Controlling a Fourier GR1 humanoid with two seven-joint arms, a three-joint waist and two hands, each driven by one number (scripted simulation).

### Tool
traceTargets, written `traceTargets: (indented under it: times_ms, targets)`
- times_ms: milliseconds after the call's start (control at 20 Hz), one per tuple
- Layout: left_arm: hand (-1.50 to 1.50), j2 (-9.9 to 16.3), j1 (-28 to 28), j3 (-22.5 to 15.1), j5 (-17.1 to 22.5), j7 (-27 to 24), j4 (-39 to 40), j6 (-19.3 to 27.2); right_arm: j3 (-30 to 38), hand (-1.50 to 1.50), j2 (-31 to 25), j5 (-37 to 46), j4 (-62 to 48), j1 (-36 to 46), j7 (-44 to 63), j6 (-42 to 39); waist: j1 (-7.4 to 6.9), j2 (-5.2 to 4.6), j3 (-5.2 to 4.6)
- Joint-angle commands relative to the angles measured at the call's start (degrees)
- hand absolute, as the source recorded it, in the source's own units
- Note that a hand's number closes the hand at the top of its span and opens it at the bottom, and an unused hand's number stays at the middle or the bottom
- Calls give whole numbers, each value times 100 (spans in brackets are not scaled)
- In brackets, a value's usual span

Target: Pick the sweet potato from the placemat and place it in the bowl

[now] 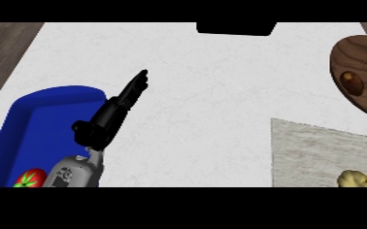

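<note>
The white, faintly marbled counter [208, 102] filled most of the head view. The left hand [114, 109] stood at about eight o'clock from the middle of the counter, its black fingers [136, 85] stretched straight and pressed together, pointing up toward one o'clock. It was released and grasped nothing; the grey forearm [75, 172] came in from the lower edge beneath it. The right hand did not show anywhere in the view.

Just beside the left hand, at nine o'clock from it, lay a blue tray [43, 121] with a raised rim, cut off by the left edge. The wrist and forearm overlapped the tray's near right side. In the tray's lower corner, at seven o'clock from the hand, sat a red tomato with a green stem [30, 178], only partly in view.

Well apart, at the right edge around two o'clock from the counter's middle, stood a dark wooden bowl [347, 68], partly cut off, with a small brown rounded thing [351, 80] inside it; what it was could not be told.

At four o'clock from the middle lay a pale grey placemat [308, 150], running out of view to the right and below. On its lower right part, at the edge of the view, rested a lumpy yellowish-tan piece [353, 178], seemingly the sweet potato, only partly visible and untouched.

A black block [237, 27] sat at twelve o'clock along the far counter edge.
</note>
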State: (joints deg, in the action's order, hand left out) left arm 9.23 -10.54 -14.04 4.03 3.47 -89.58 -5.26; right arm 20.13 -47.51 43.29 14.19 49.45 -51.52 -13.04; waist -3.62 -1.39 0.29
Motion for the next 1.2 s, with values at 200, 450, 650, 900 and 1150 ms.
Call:
traceTargets:
  times_ms: [200, 450, 650, 900, 1150]
  targets:
    - [0, -74, -97, 12, -76, 41, 53, 71, 939, -150, -634, -839, -770, 264, 438, -722, 20, -52, 16]
    - [0, 24, -77, 37, -60, -146, 140, -93, 1214, -150, -939, -1106, -977, 193, 720, -982, -18, -103, 31]
    - [0, -58, -24, -22, -41, -72, -59, -38, 1504, -150, -1373, -1386, -1048, 203, 1001, -1141, -92, -109, 46]
    - [0, 17, 111, 45, 6, -165, -32, -99, 1697, -150, -1595, -1586, -1116, -220, 739, -1418, -9, -139, 85]
    - [0, -71, 27, -3, -35, -64, -64, -21, 1670, -150, -1679, -1579, -1080, -390, 750, -1766, 11, -145, 98]
